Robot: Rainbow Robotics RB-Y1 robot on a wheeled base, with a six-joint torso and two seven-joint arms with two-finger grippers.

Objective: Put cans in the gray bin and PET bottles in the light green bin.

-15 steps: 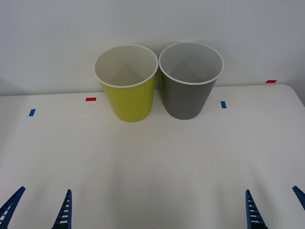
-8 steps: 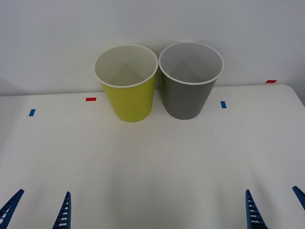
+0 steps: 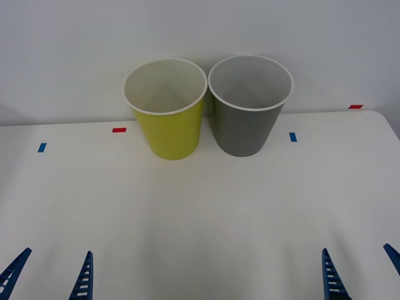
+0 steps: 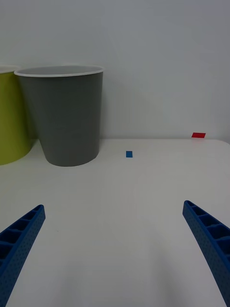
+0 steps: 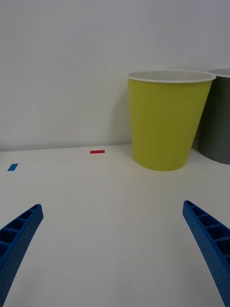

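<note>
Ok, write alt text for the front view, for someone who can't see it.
Two tall bins stand side by side at the far edge of a white table: a green bin on the left, a gray bin on the right. The open left tool and open right tool wait at the near edge, holding nothing.

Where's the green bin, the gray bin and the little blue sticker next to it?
light green bin [image 3: 170, 134], front view, its outer wall.
gray bin [image 3: 244, 131], front view, its outer wall.
blue sticker [image 3: 292, 136], front view, its middle, on the table.
</note>
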